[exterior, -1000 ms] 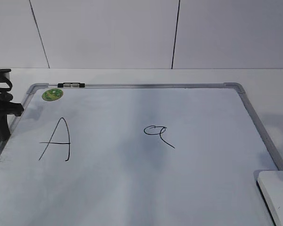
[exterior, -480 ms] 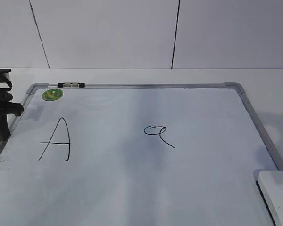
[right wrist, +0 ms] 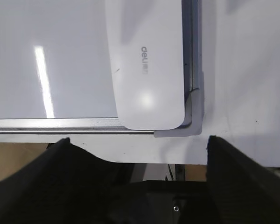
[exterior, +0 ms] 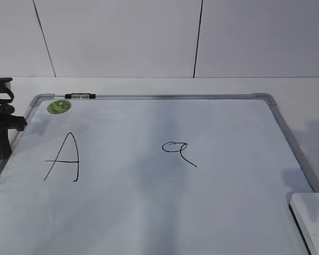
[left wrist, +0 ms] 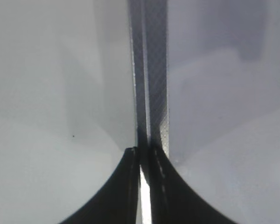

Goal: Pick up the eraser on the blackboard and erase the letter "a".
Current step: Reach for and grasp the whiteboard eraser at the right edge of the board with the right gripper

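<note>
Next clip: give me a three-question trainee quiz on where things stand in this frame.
1. True or false: the eraser lies in a corner of the blackboard.
2. Which mark sits nearer the green sticker: (a) the capital "A", (b) the letter "a"?
3. Fill in: the right gripper is ___, hovering over the eraser, not gripping it.

Key: 1 true; 2 (a); 3 open. The left gripper is shut beside the board's frame.

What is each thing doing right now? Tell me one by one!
eraser: lying flat in the board's corner, not held.
blackboard: flat on the table.
letter "a": not erased.
capital "A": not erased.
left gripper: shut, empty.
right gripper: open, above the eraser.
</note>
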